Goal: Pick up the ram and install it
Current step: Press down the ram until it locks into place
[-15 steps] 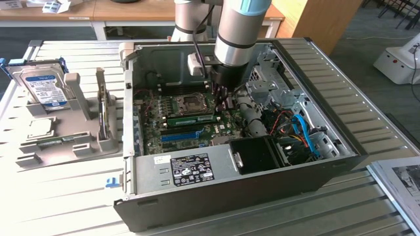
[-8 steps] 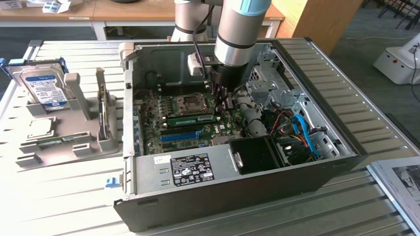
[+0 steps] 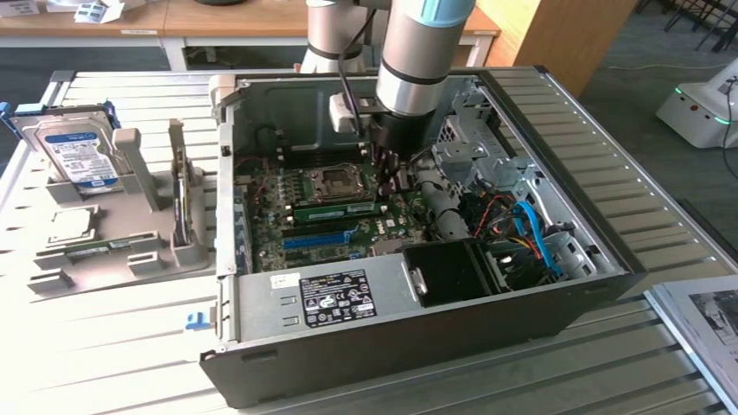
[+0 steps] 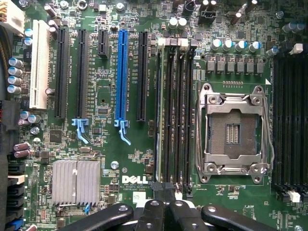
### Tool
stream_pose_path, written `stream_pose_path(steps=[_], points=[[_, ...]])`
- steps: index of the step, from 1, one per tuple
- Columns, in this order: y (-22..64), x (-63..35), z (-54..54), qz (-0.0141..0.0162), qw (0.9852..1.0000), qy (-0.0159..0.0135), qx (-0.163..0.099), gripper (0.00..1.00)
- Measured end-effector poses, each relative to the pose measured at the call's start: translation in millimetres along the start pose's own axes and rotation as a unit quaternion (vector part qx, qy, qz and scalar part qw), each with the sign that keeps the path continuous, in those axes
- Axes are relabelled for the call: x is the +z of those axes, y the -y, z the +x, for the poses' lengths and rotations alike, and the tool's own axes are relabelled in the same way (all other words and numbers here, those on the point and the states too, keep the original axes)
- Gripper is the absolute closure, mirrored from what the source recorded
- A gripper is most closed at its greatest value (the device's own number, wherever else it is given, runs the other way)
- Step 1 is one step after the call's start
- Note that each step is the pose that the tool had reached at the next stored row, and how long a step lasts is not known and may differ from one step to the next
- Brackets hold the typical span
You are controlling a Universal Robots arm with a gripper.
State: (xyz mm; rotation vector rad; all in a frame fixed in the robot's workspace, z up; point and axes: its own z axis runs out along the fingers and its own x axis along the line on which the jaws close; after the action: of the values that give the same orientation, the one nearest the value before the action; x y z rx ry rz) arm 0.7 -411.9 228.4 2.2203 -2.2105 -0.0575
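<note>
The ram (image 3: 334, 208) is a slim green strip standing in a memory slot on the motherboard (image 3: 381, 232), inside the open computer case (image 3: 600, 251). In the wrist view the ram (image 4: 158, 110) shows edge-on as a thin pale line among the black memory slots. My gripper (image 3: 384, 188) reaches down into the case over the end of the ram towards the exterior view's right. Its black fingertips (image 4: 156, 188) are pressed together at that end of the ram, so my gripper (image 4: 163, 190) is shut. Nothing shows between the tips.
A long blue slot (image 4: 121, 77) and the open CPU socket (image 4: 233, 130) flank the memory slots. A finned heatsink (image 4: 76, 180) lies close by. The power supply (image 3: 334, 294) and cables (image 3: 537, 233) crowd the case. Outside, a grey rack (image 3: 127, 242) holds a hard drive (image 3: 75, 156).
</note>
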Motion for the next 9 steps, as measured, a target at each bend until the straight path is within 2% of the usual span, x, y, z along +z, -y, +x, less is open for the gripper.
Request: stream_pose_path(steps=[9], points=[[0.0,1.1,-0.4,0.0,1.0,0.0001,0.0,0.9]])
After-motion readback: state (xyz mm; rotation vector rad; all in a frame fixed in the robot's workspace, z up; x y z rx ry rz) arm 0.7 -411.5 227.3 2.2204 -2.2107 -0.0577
